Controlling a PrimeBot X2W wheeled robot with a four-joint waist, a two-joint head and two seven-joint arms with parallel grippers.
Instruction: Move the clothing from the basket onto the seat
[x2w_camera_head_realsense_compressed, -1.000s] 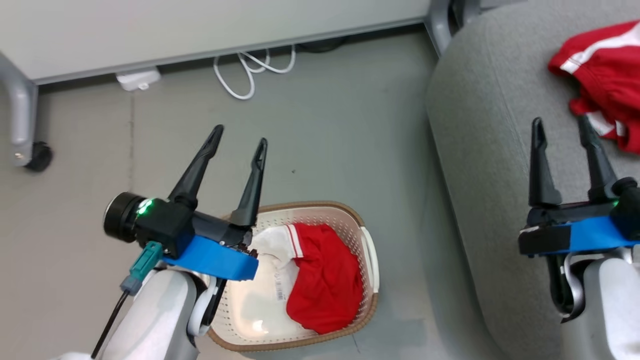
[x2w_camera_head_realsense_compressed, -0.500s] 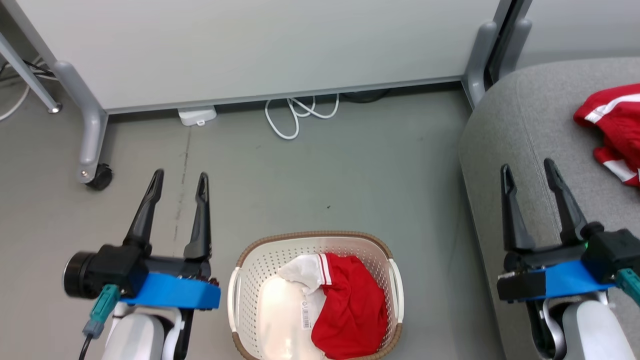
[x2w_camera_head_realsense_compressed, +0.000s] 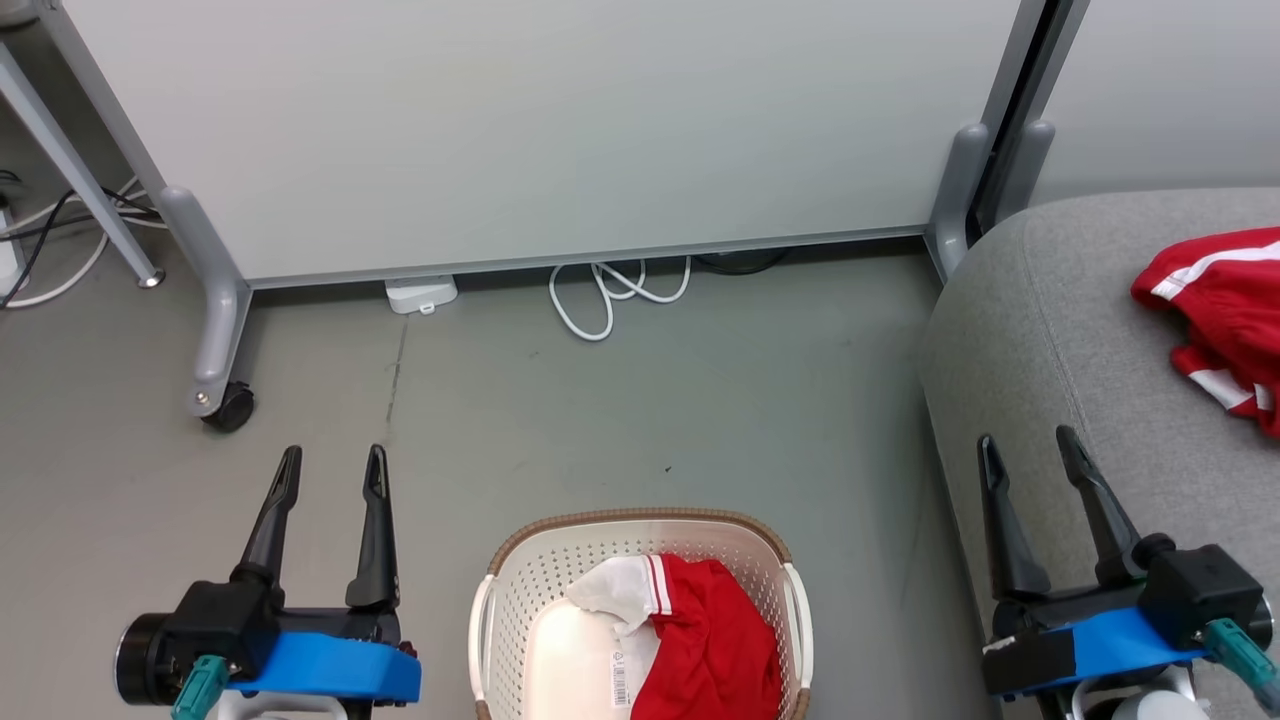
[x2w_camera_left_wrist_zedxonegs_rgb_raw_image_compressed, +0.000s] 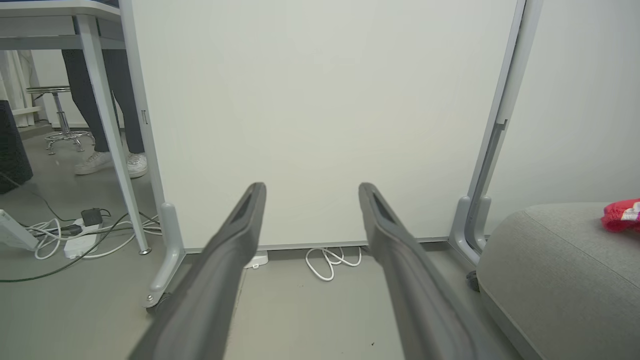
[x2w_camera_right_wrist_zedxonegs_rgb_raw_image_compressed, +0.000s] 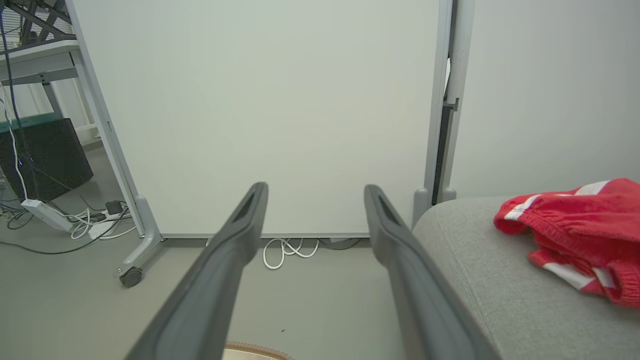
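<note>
My left tool (x2w_camera_head_realsense_compressed: 333, 458) and right tool (x2w_camera_head_realsense_compressed: 1026, 442) both gape wide and hold nothing, one on either side of the basket (x2w_camera_head_realsense_compressed: 510, 560). Reaching in, I could snag its perforated wall, or pinch a mere fold of the garment (x2w_camera_head_realsense_compressed: 715, 640) and drop it. That garment lies bunched in the basket's right half, between my tools. The other garment (x2w_camera_head_realsense_compressed: 1215, 300) rests on the seat (x2w_camera_head_realsense_compressed: 1050, 330), well right of the basket.

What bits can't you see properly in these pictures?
- Basket and the red garment inside it, head view: near ends cut off by the bottom edge.
- Red garment on the seat (seat), head view: cut by the right edge.
- Barcode sticker: too small to read.
- Person, left wrist view: upper body hidden by a table.
</note>
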